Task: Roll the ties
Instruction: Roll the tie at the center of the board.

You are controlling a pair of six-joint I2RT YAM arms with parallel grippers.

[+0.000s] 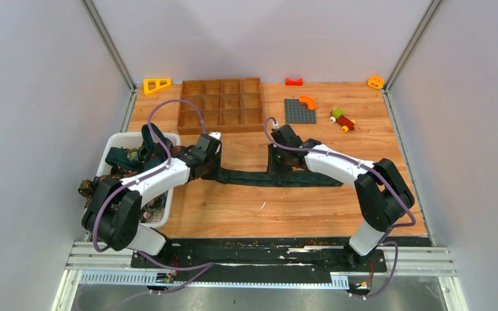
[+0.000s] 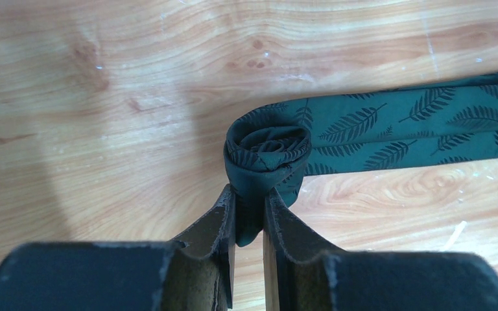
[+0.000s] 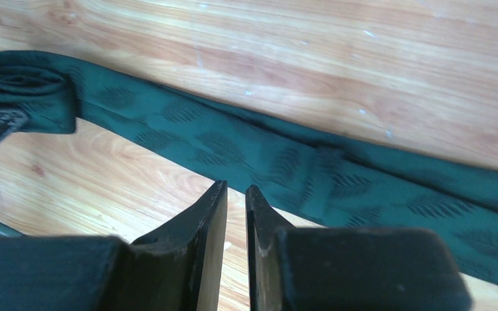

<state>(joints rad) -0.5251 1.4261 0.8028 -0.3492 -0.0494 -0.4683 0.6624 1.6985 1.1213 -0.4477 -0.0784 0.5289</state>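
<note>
Tie (image 2: 395,129) flat on table (image 2: 104,97), rolled end clamped in left hand (image 2: 249,217), right hand (image 3: 236,207) nearly together at tie's edge

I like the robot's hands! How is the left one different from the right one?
The left gripper pinches the tie's rolled end; the right gripper holds nothing, fingers almost together. The left sits at the roll; the right is by the tie's flat part. Both are black with two fingers.
</note>
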